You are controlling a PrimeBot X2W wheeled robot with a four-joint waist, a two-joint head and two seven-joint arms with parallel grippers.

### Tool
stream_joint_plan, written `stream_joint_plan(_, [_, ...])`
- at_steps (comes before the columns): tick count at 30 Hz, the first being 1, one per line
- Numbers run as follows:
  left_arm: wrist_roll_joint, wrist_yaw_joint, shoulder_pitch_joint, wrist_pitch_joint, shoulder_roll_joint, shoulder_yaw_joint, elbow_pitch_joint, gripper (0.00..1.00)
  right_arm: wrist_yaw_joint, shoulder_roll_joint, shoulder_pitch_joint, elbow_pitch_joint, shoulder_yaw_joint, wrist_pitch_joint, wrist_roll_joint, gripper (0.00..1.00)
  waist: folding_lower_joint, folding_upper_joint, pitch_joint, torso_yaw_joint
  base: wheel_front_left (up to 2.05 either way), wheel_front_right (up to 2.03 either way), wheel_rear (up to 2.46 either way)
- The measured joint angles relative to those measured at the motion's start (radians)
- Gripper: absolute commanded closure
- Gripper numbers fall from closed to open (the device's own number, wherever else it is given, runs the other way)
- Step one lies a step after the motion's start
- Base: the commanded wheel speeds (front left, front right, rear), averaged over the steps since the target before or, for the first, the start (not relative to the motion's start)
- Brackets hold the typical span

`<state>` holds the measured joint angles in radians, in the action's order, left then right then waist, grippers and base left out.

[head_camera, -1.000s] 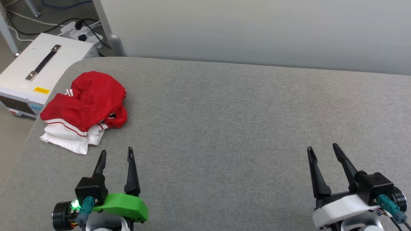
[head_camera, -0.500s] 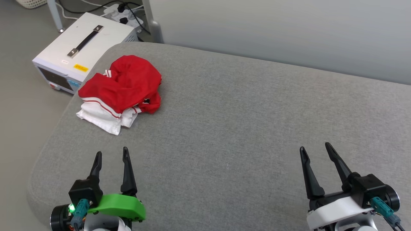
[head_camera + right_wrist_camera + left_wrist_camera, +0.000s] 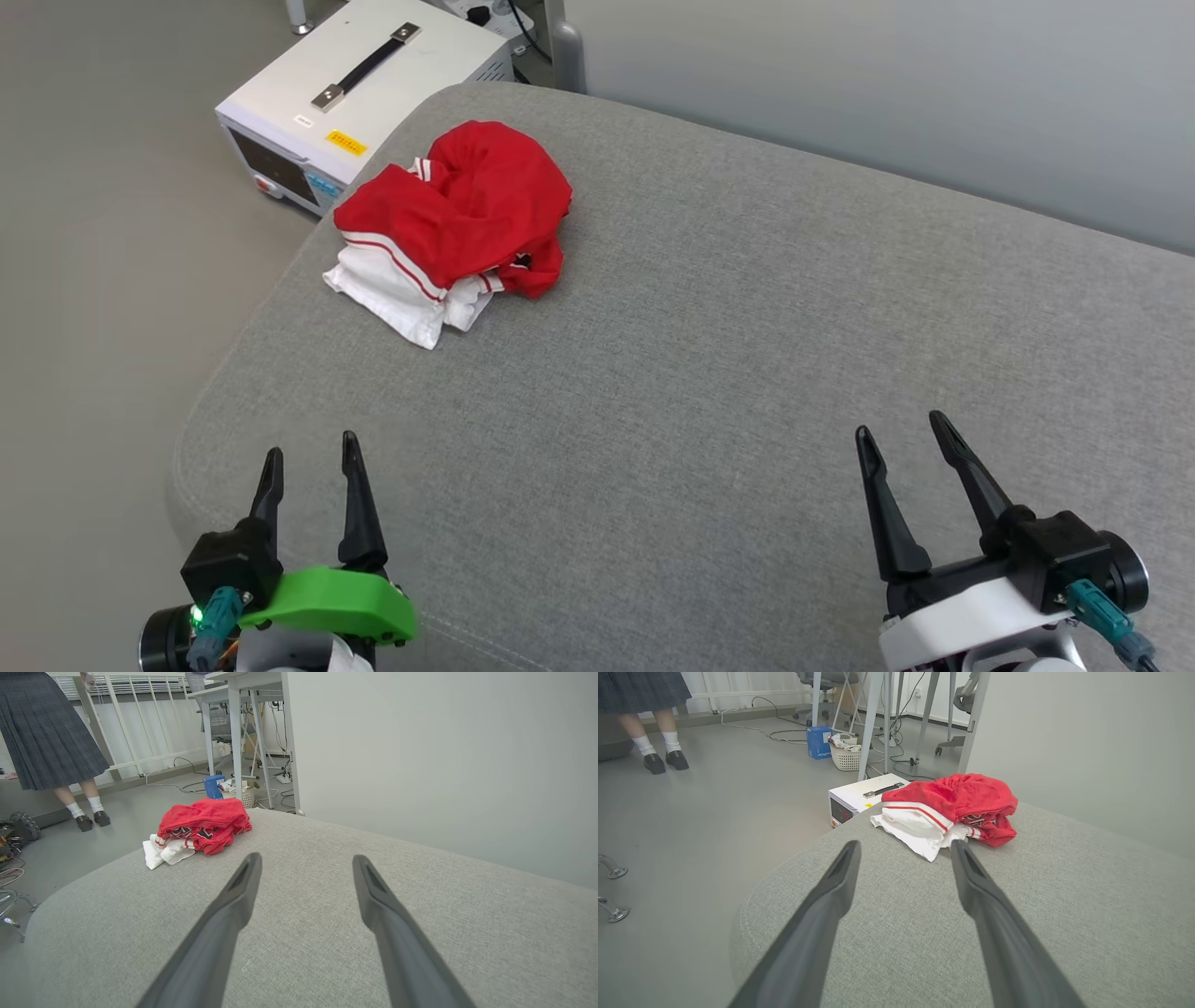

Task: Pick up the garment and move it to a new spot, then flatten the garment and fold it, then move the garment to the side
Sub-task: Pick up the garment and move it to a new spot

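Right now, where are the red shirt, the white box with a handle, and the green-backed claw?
Garment [image 3: 485, 196]: head view, its bunched red part.
White box [image 3: 425, 75]: head view, its bare top panel.
Left gripper [image 3: 310, 445]: head view, midway between its open fingertips.

matt woven table cover [image 3: 747, 355], soft cloth garment [image 3: 467, 215] (crumpled)

Nothing can be read outright. The white box [image 3: 434, 51] bears a yellow sticker [image 3: 346, 143] with dark print too small to make out, and a white label [image 3: 302, 119] just as illegible. Its front display [image 3: 840, 811] glows with red digits, blurred. The shirt [image 3: 467, 201] shows scraps of black, white-edged print [image 3: 191, 833], crumpled beyond reading.
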<state>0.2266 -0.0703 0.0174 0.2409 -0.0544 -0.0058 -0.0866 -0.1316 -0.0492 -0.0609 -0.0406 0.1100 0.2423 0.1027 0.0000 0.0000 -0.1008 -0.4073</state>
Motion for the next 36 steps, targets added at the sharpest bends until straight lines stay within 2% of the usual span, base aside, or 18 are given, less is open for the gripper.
stream_joint_plan(3, [0.002, 0.002, -0.005, 0.006, 0.0, 0.008, -0.01, 0.0, 0.0, 0.0, 0.0, -0.001, 0.009, 0.002, 0.0, 0.0, 0.0, 0.0, -0.012, -0.012, 0.0, 0.0, 0.0])
stream_joint_plan(5, [0.007, 0.019, -0.027, 0.01, 0.0, 0.015, -0.018, 0.0, 0.0, 0.0, 0.001, -0.002, 0.012, 0.009, 0.0, 0.0, 0.0, 0.0, -0.021, -0.014, 0.0, 0.0, 0.0])
stream_joint_plan(8, [0.002, 0.069, -0.098, 0.015, 0.001, 0.047, -0.03, 0.0, 0.0, -0.005, 0.004, -0.008, 0.018, 0.01, 0.0, 0.0, 0.0, 0.0, -0.037, -0.012, 0.0, 0.0, 0.0])
stream_joint_plan(10, [-0.003, 0.121, -0.169, 0.015, -0.005, 0.077, -0.043, 0.0, 0.0, -0.013, 0.014, -0.014, 0.021, 0.01, 0.0, 0.0, 0.0, 0.0, -0.05, -0.005, 0.0, 0.0, 0.0])
stream_joint_plan(12, [-0.009, 0.149, -0.234, 0.015, -0.019, 0.096, -0.052, 0.0, 0.0, -0.021, 0.028, -0.019, 0.023, 0.01, 0.0, 0.0, 0.0, 0.0, -0.062, 0.003, 0.0, 0.0, 0.0])
stream_joint_plan(15, [-0.003, 0.182, -0.372, 0.015, -0.068, 0.11, -0.103, 0.0, 0.0, -0.038, 0.055, -0.031, 0.027, 0.01, -0.001, 0.0, 0.0, -0.0001, -0.09, 0.02, 0.0, 0.0, 0.0])
stream_joint_plan(18, [0.012, 0.193, -0.495, 0.015, -0.132, 0.092, -0.161, 0.0, 0.0, -0.053, 0.078, -0.044, 0.028, 0.01, -0.002, 0.0, 0.0001, 0.0, -0.117, 0.037, 0.0, 0.0, 0.0])
stream_joint_plan(21, [0.063, 0.197, -0.62, -0.003, -0.192, 0.028, -0.225, 0.0, 0.0, -0.062, 0.104, -0.06, 0.026, 0.01, -0.003, 0.0, 0.0001, 0.0, -0.15, 0.057, 0.0, 0.0, 0.0])
stream_joint_plan(26, [0.192, 0.198, -0.783, -0.18, -0.312, -0.131, -0.289, 0.0, 0.0, -0.075, 0.135, -0.085, 0.032, 0.01, -0.003, 0.0, 0.0001, 0.0, -0.198, 0.092, 0.0, 0.0, 0.0])
stream_joint_plan(31, [0.359, 0.198, -0.905, -0.483, -0.419, -0.279, -0.352, 0.0, 0.0, -0.091, 0.165, -0.106, 0.04, 0.011, -0.005, 0.0, 0.0001, 0.0, -0.248, 0.129, 0.0, 0.0, 0.0])
stream_joint_plan(36, [0.455, 0.198, -0.971, -0.725, -0.498, -0.396, -0.382, 0.0, 0.0, -0.107, 0.193, -0.121, 0.046, 0.011, -0.006, 0.0, 0.0001, 0.0, -0.296, 0.161, 0.0, 0.0, 0.0])
